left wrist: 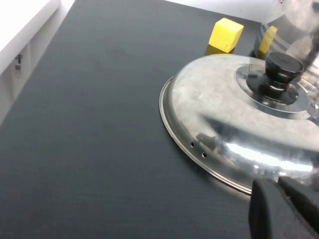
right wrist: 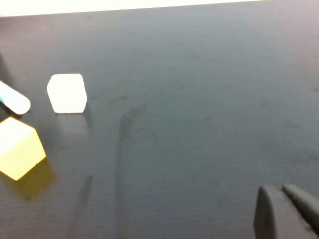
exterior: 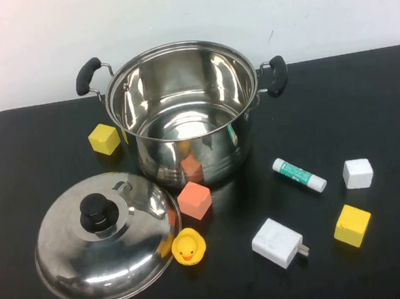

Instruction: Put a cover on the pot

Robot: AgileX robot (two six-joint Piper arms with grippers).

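- We see the pot (exterior: 184,111) standing open and empty at the far middle of the black desk (exterior: 369,99), its two black handles pointing left and right.
- The lid (exterior: 107,237) lies dome up on the desk, near and to the left of the pot, with its black knob (exterior: 96,210) on top; the covering is not yet done.
- Our left claw (left wrist: 286,206) hangs just beside the lid's rim, only its dark tips in the left wrist view, and it is closed on nothing.
- Our right claw (right wrist: 286,211) is over bare desk on the right, near the white cube (right wrist: 67,93) and a yellow cube (right wrist: 19,147); it is closed on nothing too.
- We judge the knob the best hold: take it squarely, lift the lid level and clear of the orange cube (exterior: 194,200) and rubber duck (exterior: 188,246) beside it, then centre it over the pot's rim.
- The glue stick (exterior: 299,174) bears a green label, too small to read; we read no other writing.
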